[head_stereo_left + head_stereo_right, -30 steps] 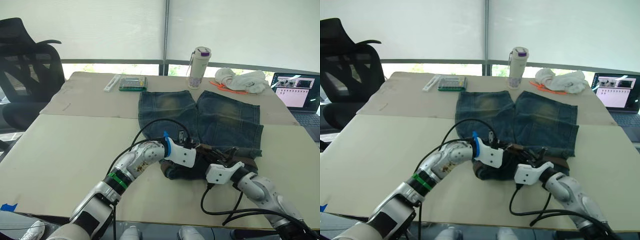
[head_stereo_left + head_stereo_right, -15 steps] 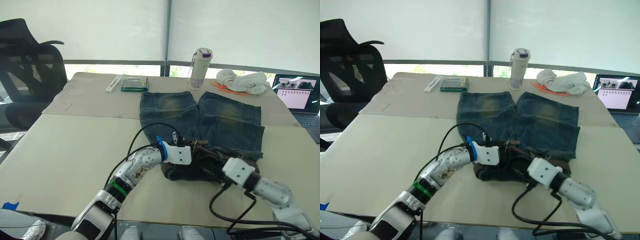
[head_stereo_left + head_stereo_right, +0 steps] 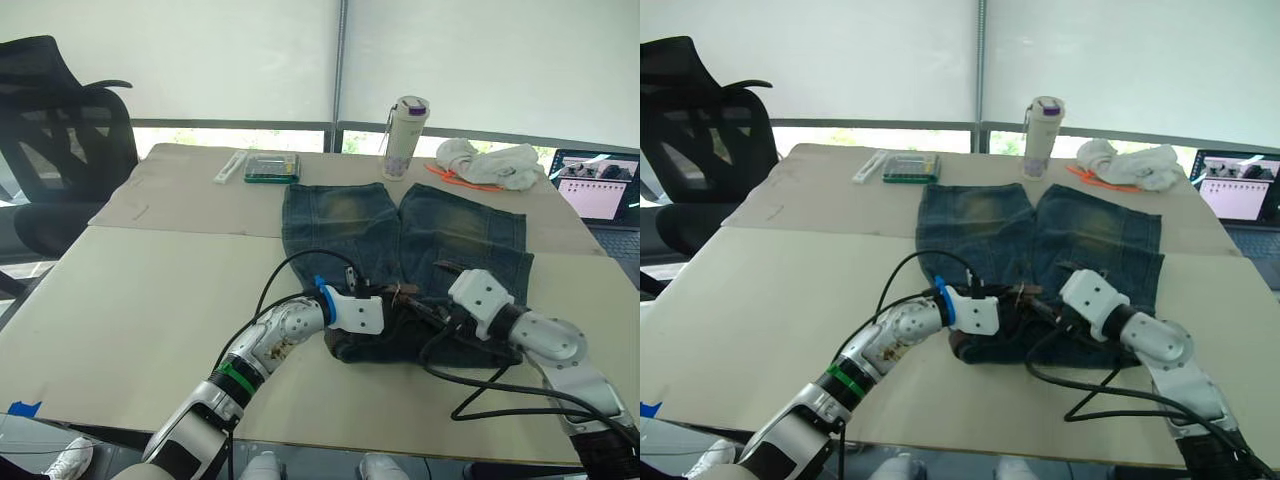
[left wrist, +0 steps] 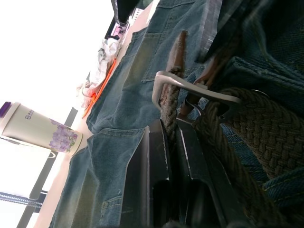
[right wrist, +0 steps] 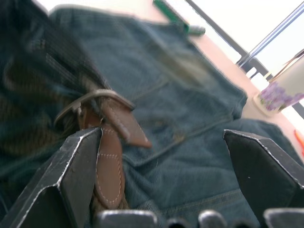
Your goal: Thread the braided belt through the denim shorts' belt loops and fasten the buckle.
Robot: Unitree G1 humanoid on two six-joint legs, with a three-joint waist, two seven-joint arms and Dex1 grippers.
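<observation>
Left wrist: tool (image 4: pixel 172 137) apparently pinching belt (image 4: pixel 247 133).

Beige table (image 3: pixel 150 300), a seam line running across it partway back. Black office chair (image 3: pixel 60 130) at far left, off the table. White tumbler with purple lid and floral print (image 3: pixel 405 123) upright at the far edge, centre. White cloth bundle (image 3: pixel 490 162) to its right, lying over an orange cord (image 3: pixel 450 177). Green flat case (image 3: pixel 270 168) at far left-centre, white stick-like item (image 3: pixel 229 166) just beside it on the left. Open laptop (image 3: pixel 598 187) at far right, screen lit. White blinds (image 3: pixel 200 50) behind.
</observation>
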